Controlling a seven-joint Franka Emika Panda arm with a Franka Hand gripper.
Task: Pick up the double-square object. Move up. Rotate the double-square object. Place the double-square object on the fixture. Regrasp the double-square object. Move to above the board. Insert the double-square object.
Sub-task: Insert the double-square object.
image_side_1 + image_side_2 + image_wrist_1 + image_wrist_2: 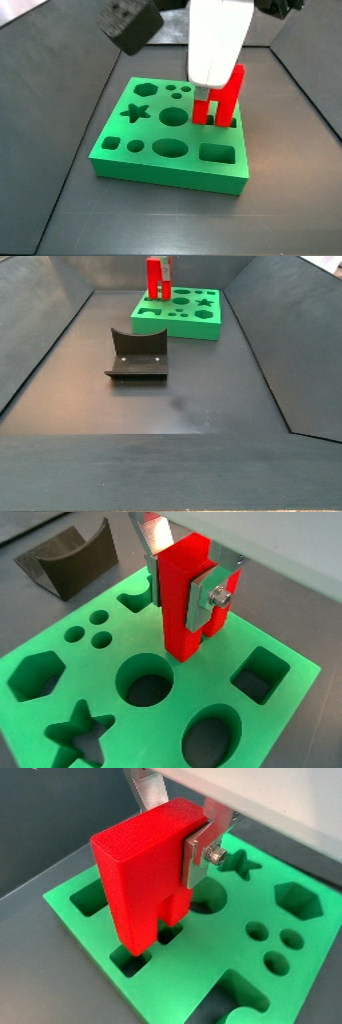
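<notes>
Two silver fingers of the hand are seen clamped on the double-square object, which is held upright with its lower end above the surface of the board — still over the cut-outs near one edge, as far as can be judged from both wrist views. In a side view the red piece stands over the board's far right part, beside the round holes. The step in hand is judged to be the insertion. For it to be done well, the piece should be kept vertical and square to the slot's outline, and lowered slowly and straight, so that a corner is not caught on the green rim; the grip should be kept closed until the piece is seated. Farther off, the fixture is seen standing empty on the dark floor, well apart from the board.
</notes>
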